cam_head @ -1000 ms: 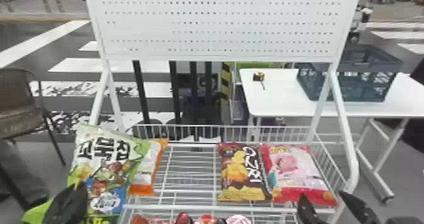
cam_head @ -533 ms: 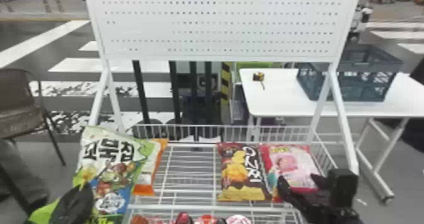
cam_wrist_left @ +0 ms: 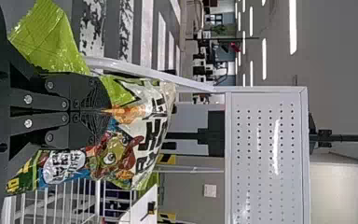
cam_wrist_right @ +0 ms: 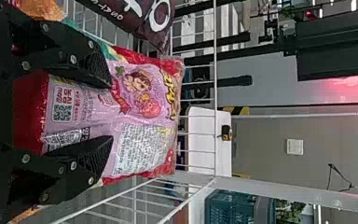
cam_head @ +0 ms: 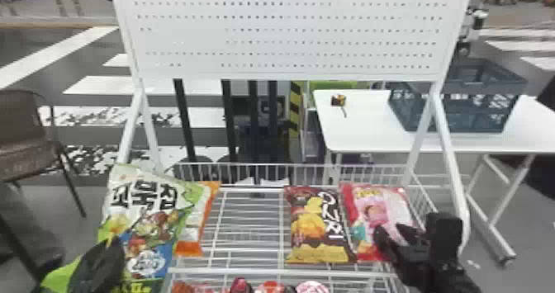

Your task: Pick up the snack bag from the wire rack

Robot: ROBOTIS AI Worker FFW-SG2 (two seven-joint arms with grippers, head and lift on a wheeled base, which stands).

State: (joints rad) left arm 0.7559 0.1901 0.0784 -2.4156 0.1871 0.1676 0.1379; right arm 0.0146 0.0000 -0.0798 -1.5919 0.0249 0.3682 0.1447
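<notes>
At the head view's lower left, my left gripper (cam_head: 110,246) holds a green-and-white snack bag (cam_head: 144,222) upright at the wire rack's left side. In the left wrist view, the fingers of the left gripper (cam_wrist_left: 109,110) are closed together on that bag (cam_wrist_left: 140,144). My right gripper (cam_head: 404,235) is over the near right part of a pink-and-red snack bag (cam_head: 369,209) lying on the wire rack (cam_head: 247,222). Seen from the right wrist, the right gripper (cam_wrist_right: 111,111) stands open, its fingers spread across the face of the pink bag (cam_wrist_right: 135,102).
A dark-and-yellow bag (cam_head: 318,226) lies just left of the pink one. Behind the green-and-white bag is an orange bag (cam_head: 198,226). The rack's white side post (cam_head: 454,172) rises close to my right gripper. Red packages (cam_head: 270,287) sit on a lower level.
My right gripper has come down and inward over the pink bag. The green-and-white bag has shifted and turned slightly to the right in my left gripper.
</notes>
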